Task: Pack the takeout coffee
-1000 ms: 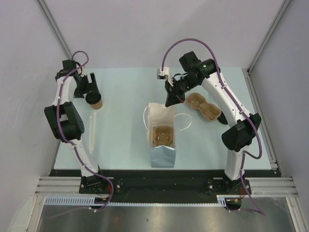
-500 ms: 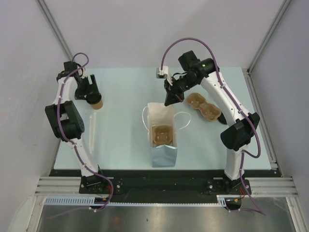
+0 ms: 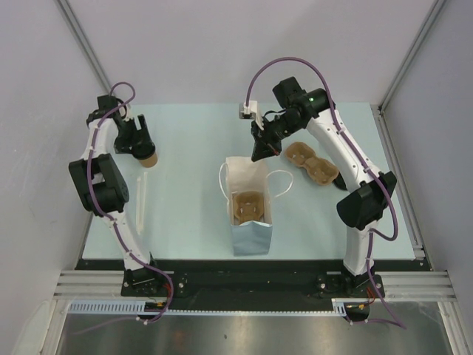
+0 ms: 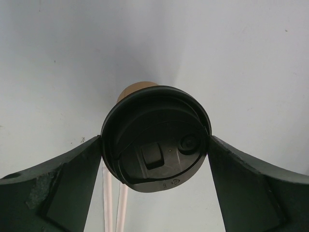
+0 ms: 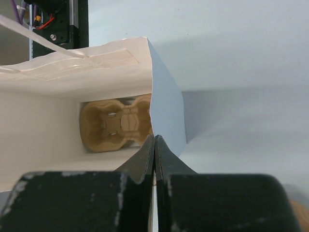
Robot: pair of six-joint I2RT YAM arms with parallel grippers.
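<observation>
On the table (image 3: 192, 214), the blue bag (image 3: 250, 240) stands near centre with 1 pulp carrier (image 3: 247, 207) inside. The right pincer (image 5: 154, 145), pressed together, pinches its far rim. A 2nd carrier (image 3: 312, 164) lies far right. Far left stands the lidded takeout coffee (image 4: 154, 140), the left pincer (image 3: 144, 148) spread around its lid.

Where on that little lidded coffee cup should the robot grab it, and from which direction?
The coffee cup stands upright, its black lid wider than the tan body below. Probably best: come straight down from above and close the fingers on opposite sides just under the lid's rim, so the rim catches. The left gripper straddles the lid that way.
</observation>
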